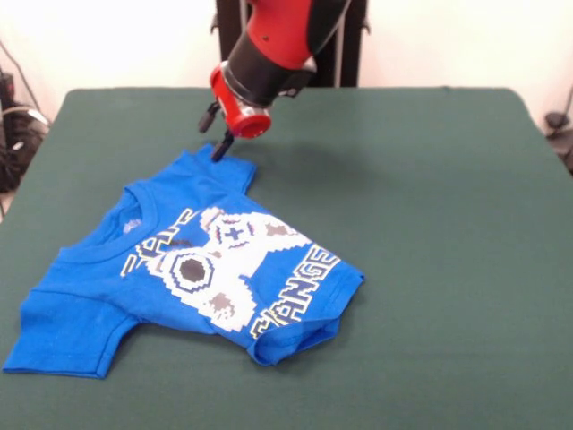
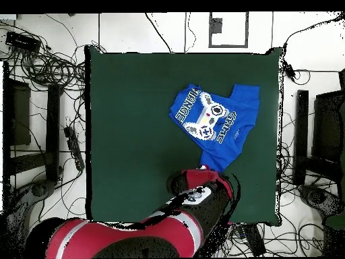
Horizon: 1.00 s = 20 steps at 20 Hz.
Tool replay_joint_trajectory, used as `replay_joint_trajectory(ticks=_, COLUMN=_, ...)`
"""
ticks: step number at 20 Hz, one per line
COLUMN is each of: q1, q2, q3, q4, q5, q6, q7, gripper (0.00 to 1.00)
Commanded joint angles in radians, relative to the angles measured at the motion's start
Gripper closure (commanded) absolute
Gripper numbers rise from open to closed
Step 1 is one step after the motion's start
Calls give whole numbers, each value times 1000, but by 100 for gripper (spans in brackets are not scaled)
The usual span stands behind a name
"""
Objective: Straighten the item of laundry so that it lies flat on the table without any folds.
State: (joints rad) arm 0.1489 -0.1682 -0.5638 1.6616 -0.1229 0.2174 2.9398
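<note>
The item of laundry (image 1: 192, 269), a bright blue T-shirt with a white-grey controller print, lies print-up on the left half of the dark green table (image 1: 421, 233). Its lower hem is bunched and folded under at the right, and one sleeve is spread toward the front left corner. My gripper (image 1: 218, 136) points down at the shirt's far sleeve, at or just above the cloth. In the overhead view the shirt (image 2: 217, 120) lies near the table's (image 2: 128, 121) right side, and the red arm (image 2: 192, 202) hides the gripper.
Wide green table surface stretches to the right of the shirt in the front view. Cables (image 2: 47, 67) and dark equipment (image 2: 300, 135) ring the table's sides. More cables (image 1: 13, 134) show beyond the left table edge.
</note>
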Motion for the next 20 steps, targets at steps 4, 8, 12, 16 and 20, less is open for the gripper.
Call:
replay_joint_trajectory(ticks=4, q1=116, q2=111, q3=-7, q4=9, q5=62, q6=150, q7=124, gripper=0)
replay_joint_trajectory(ticks=8, q1=182, q2=149, q3=-82, q4=51, q5=76, q6=177, q7=172, gripper=0)
replay_joint_trajectory(ticks=12, q1=202, q2=199, q3=-99, q4=61, q5=96, q6=157, q7=202, gripper=0)
replay_joint_trajectory(ticks=16, q1=181, q2=248, q3=-81, q4=47, q5=115, q6=91, q7=199, gripper=0)
replay_joint_trajectory(ticks=20, q1=158, q2=303, q3=-79, q4=-20, q5=137, q6=-37, q7=199, gripper=0)
